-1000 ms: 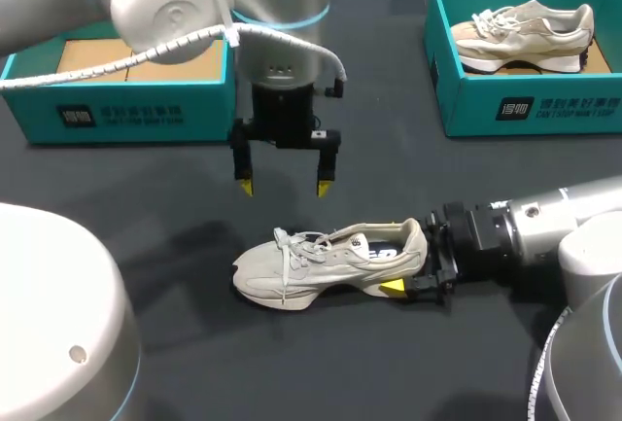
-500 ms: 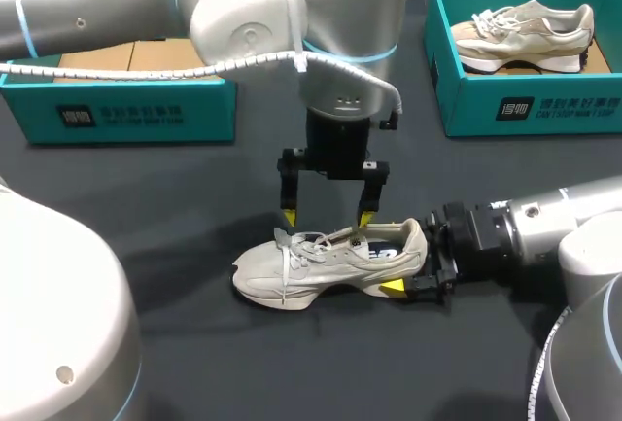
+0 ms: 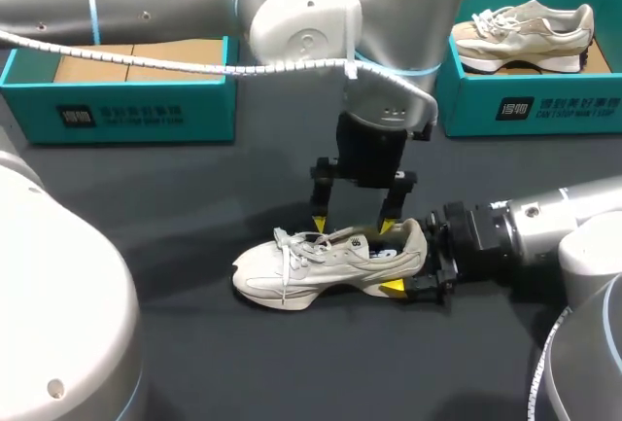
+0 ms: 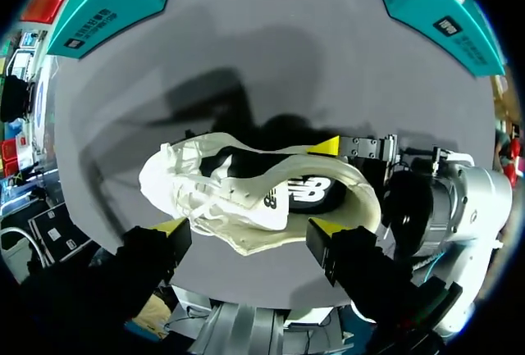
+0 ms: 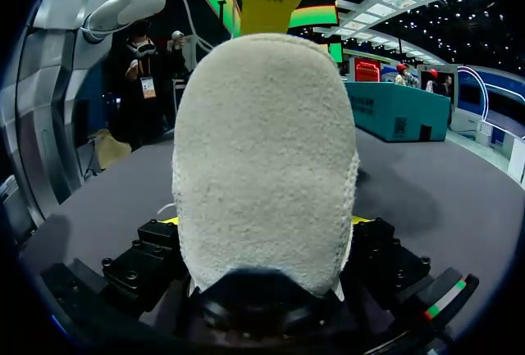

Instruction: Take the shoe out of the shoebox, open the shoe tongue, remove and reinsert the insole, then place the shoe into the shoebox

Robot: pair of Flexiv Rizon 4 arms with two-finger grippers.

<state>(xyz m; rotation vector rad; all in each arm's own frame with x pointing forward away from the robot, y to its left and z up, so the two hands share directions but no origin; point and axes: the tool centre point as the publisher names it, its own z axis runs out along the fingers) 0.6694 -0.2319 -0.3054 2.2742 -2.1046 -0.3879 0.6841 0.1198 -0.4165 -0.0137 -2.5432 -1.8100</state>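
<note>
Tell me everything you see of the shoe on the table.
The shoe is a beige sneaker with matching laces, suede-like upper, thick pale sole and dark interior. It stands upright on its sole on the dark table, toe away from the right gripper, which clamps its heel. The left gripper hangs open just above its collar.

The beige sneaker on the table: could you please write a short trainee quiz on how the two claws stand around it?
1. True or false: the left claw is shut on the laces of the sneaker.
2. Which part of the sneaker does the right claw grip? A) toe B) heel C) laces
3. Fill the gap: the second sneaker lies in a teal ____.

Key:
1. False: it is open, above the sneaker's opening.
2. B.
3. shoebox.
</note>
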